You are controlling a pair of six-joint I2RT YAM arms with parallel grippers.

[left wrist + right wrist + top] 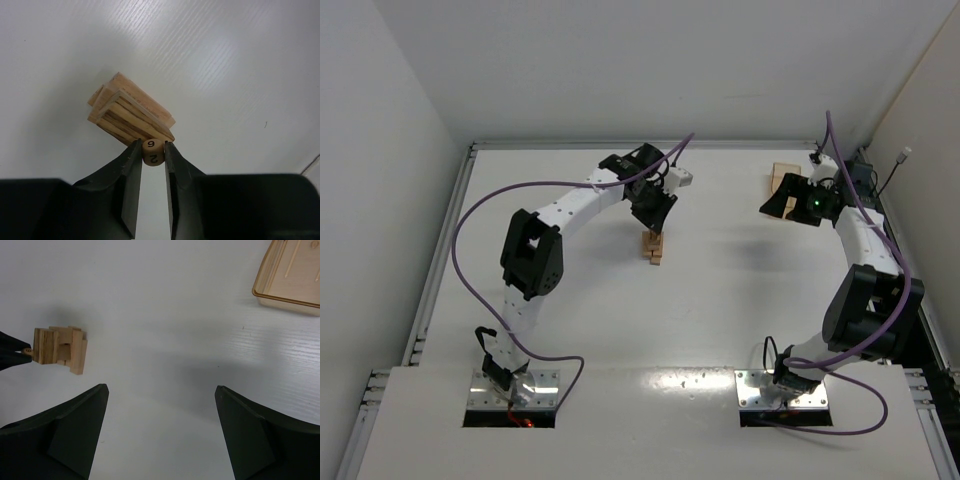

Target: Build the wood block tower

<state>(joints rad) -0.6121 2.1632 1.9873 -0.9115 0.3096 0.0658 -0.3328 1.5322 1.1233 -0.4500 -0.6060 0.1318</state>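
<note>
Top view: your wood block tower [654, 247], a short light-tan stack, stands mid-tabletop [720, 300] directly under the left tool [655, 218]. The shallow tray [783, 177] lies far right, beside the right tool [780, 206].
Left wrist: bars layered crosswise. The left tool is clamped on a small numbered bead [152, 152] at the tower's top edge.
Right wrist: you see thin sticks [293, 258] in the tray. The right tool is spread wide, gripping nothing.
</note>
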